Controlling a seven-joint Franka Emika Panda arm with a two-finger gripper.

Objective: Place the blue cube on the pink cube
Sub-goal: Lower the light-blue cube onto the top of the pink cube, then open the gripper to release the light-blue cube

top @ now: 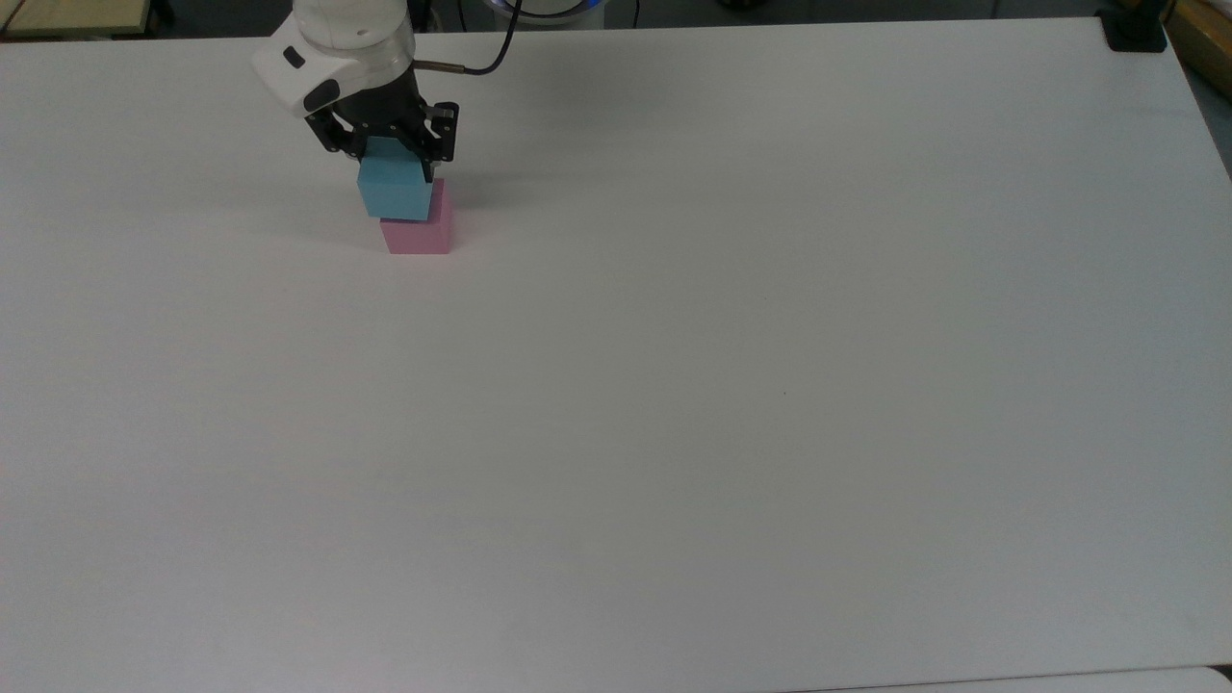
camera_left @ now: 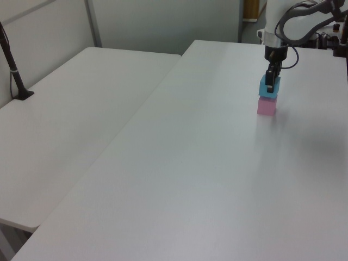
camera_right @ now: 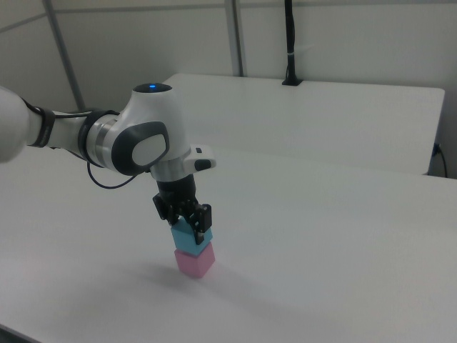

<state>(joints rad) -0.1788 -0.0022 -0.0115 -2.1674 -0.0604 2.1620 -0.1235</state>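
While the tool (camera_right: 190,229) grips the blue cube (camera_right: 192,238) between its two black fingers, that cube sits directly on top of the pink cube (camera_right: 194,262), the two touching and roughly aligned in the right view. Both stand on the white counter (top: 731,385), near the far left corner in the top view. A second white counter (camera_left: 70,114) lies beside it.
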